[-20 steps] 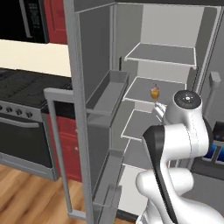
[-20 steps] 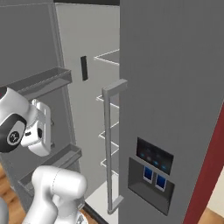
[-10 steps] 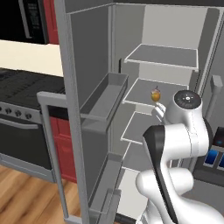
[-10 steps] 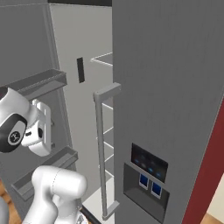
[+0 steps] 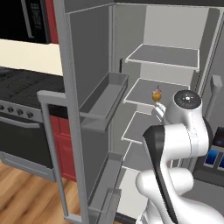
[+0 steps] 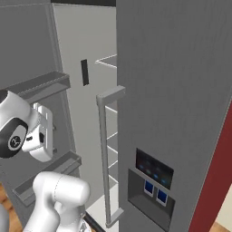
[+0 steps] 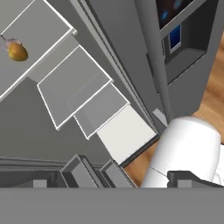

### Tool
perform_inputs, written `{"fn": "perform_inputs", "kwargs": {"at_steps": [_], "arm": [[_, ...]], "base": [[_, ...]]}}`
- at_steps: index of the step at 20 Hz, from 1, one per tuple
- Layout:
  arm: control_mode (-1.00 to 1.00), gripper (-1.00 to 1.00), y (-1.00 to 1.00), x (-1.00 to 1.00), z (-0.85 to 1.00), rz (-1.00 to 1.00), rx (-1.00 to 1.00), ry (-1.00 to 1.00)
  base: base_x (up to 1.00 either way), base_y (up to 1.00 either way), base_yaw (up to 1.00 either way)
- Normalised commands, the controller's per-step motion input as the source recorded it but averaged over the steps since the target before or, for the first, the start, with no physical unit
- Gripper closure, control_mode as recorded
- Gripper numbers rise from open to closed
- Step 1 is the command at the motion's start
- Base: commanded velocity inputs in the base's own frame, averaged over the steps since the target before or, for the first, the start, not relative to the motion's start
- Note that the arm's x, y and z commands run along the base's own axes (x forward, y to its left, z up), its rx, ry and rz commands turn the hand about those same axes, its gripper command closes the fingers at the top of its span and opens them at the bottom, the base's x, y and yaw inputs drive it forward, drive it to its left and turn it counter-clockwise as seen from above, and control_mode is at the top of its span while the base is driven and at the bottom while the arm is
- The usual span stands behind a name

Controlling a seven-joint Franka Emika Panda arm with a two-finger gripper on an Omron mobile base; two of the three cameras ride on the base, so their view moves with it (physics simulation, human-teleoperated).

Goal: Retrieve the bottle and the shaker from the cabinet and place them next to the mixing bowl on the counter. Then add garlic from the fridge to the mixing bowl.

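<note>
A small golden garlic bulb lies on a middle shelf of the open fridge. In the hand view the garlic sits at the upper left on that shelf, far from my gripper. The fingertips stand wide apart at the bottom edge with nothing between them. My hand hangs in front of the open fridge compartment, level with the door bin, and is apart from the shelves.
The left fridge door stands open with bins on its inside. The right door is closed, with a handle and a dispenser panel. A black stove and red cabinets are to the left.
The whole picture has shifted in both base views, so the base has moved closer to the fridge. The arm keeps the same pose. The garlic has stayed on its shelf.
</note>
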Motion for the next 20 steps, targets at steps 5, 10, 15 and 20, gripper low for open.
{"fn": "perform_inputs", "kwargs": {"at_steps": [5, 10, 15, 20], "arm": [[1.00, -1.00, 0.00, 0.00, 0.00, 0.00, 0.00, 0.00], [-1.00, -1.00, -0.43, 0.00, 0.00, 0.01, 0.01, -0.11], [-1.00, -1.00, -0.13, 0.02, 0.00, 0.00, -0.10, -0.17], [-1.00, -1.00, 0.00, 0.20, 0.00, 0.00, -0.16, -0.17]], "base": [[0.02, -0.65, 0.00], [0.00, 0.00, 0.00], [0.00, 0.00, 0.00], [0.00, 0.00, 0.00]]}}
